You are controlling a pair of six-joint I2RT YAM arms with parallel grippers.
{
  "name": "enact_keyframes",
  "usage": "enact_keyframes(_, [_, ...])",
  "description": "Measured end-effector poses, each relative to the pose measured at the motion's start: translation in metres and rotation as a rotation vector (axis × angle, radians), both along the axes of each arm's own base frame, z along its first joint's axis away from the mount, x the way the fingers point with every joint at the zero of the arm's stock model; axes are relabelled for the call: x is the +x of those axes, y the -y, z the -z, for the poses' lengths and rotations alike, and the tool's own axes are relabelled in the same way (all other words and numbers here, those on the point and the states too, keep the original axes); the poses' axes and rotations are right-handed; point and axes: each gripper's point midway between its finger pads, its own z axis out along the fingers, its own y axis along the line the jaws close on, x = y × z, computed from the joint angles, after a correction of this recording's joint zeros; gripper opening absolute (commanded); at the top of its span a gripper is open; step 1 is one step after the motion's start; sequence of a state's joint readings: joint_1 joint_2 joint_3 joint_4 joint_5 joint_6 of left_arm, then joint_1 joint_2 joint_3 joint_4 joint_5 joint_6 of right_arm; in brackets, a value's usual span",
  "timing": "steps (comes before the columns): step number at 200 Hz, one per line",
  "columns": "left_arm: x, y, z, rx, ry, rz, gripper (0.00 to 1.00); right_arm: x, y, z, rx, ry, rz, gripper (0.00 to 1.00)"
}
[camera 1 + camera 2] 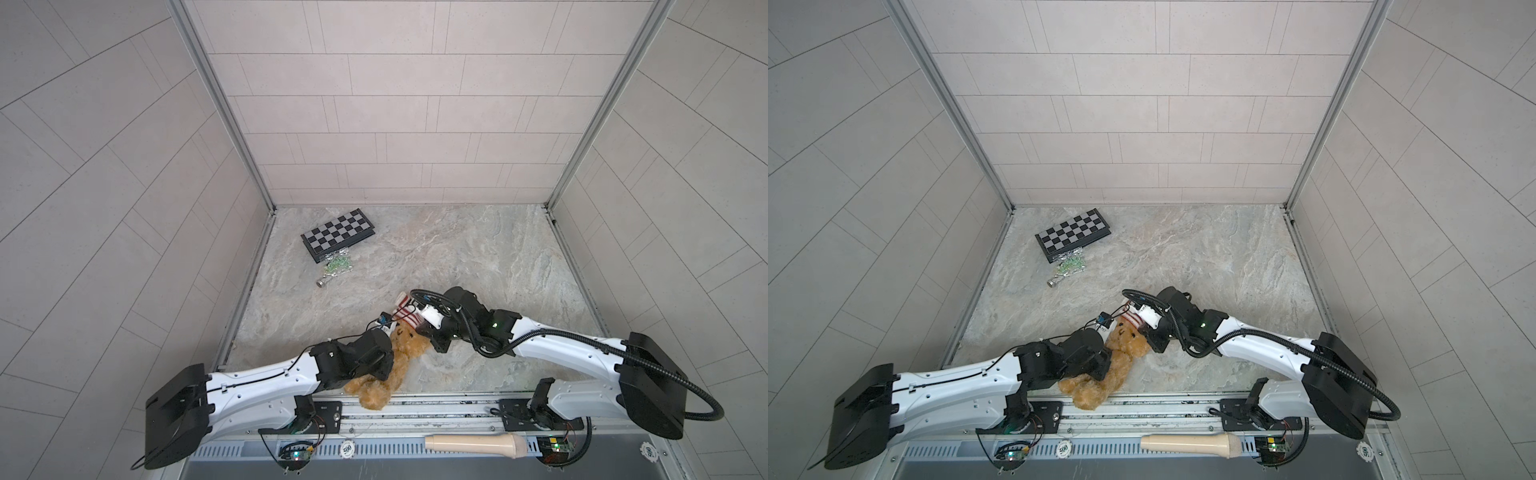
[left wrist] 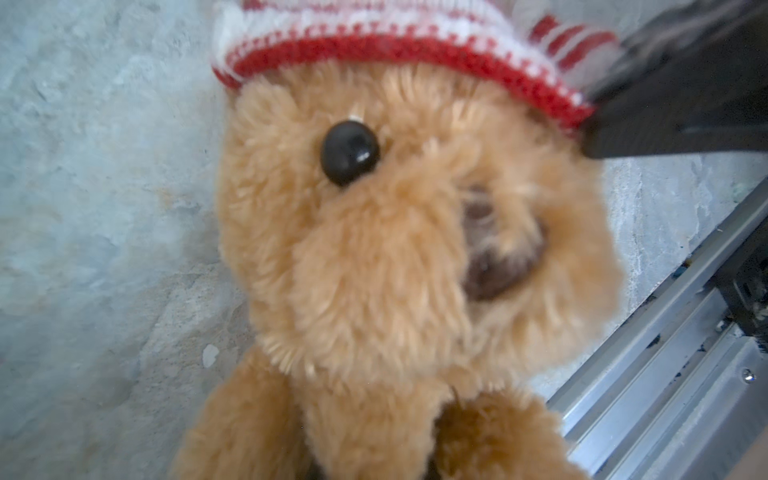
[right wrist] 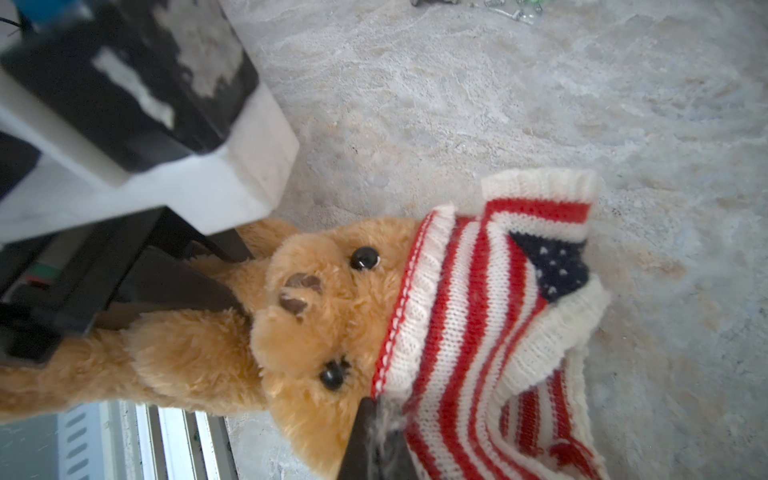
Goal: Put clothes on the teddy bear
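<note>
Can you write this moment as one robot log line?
left end effector: gripping teddy bear | right end effector: pinching sweater hem | sweater: hem at forehead

Lighting is even and diffuse; shadows are faint. Both top views stay straight to the edges. The teddy bear [image 2: 374,257] is blurred close-up.

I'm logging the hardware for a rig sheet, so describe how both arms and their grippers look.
The left arm and right arm share white shells, black joint housings and boxy black shoulders. A black corrugated hose loops along the right one, which shows a green light; a thin cable runs along the left. The left gripper and right gripper have black fingers.
</note>
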State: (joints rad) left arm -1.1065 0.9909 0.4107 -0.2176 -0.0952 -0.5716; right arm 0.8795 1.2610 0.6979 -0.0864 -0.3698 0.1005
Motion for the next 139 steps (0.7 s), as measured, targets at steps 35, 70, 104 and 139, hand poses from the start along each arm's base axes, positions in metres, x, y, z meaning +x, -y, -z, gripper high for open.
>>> enact_keyframes(35, [0.014, -0.001, -0.011, 0.043, 0.15, 0.0, 0.0, -0.005, -0.002, -0.026, 0.074, 0.021, 0.006, 0.0])
enact_keyframes(70, [0.021, 0.0, -0.031, 0.055, 0.3, 0.003, 0.0, -0.008, 0.001, -0.053, 0.142, 0.062, 0.029, 0.0])
enact_keyframes(104, [0.024, 0.009, -0.053, 0.017, 0.423, 0.016, 0.0, -0.011, 0.013, -0.077, 0.174, 0.105, 0.059, 0.0])
enact_keyframes(139, [0.026, 0.022, -0.073, -0.038, 0.516, 0.032, 0.0, -0.011, 0.018, -0.102, 0.181, 0.138, 0.08, 0.02])
